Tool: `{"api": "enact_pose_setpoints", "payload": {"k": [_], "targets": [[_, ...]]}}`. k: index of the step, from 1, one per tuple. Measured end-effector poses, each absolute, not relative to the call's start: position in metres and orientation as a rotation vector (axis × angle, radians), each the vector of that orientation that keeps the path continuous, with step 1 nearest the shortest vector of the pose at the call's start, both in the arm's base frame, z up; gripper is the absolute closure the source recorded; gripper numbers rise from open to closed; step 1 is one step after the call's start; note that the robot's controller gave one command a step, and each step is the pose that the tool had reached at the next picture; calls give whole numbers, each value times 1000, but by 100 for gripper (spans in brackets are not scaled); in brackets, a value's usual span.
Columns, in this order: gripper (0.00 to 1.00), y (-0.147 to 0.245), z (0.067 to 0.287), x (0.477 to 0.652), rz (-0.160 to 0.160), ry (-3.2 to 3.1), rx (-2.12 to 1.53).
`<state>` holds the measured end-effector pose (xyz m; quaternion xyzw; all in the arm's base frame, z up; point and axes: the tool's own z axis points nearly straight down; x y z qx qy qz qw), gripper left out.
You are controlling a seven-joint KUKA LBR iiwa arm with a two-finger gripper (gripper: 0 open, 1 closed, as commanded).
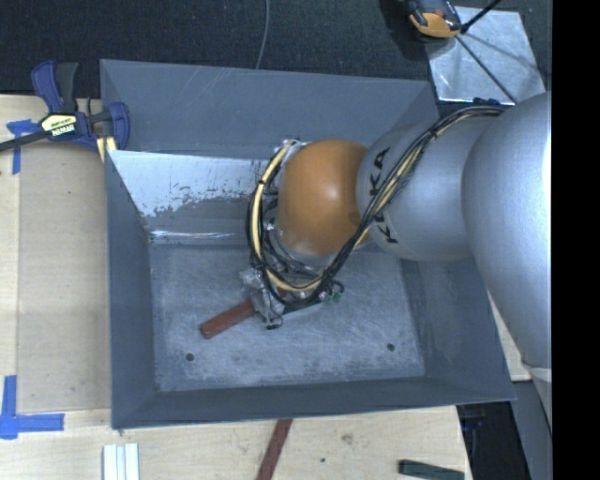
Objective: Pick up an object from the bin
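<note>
Pincer [268,307], apart or together unclear, sits at a flat reddish-brown stick [225,322] in the scuffed grey bin [375,323].

1. A brown strip [274,450] lies slanted at the bottom edge.
2. A pale ridged metal piece [120,461] lies well left of it.
3. A dark slim object [429,468] lies at the lower right.
4. An orange-and-black thing [433,21] sits at the top, just beside a shiny sheet [511,56].

Your silver-grey arm [459,178] bore KUKA lettering [382,199] beside its domed orange cover [317,197]. Yellow and black cables [255,211] looped round that cover.
</note>
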<state>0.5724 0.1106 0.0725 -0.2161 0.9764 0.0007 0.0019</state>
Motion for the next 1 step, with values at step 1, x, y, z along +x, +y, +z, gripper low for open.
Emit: {"api": "enact_pose_setpoints", "payload": {"k": [1], "targets": [[100,111,73,572,2,3064,-677]]}}
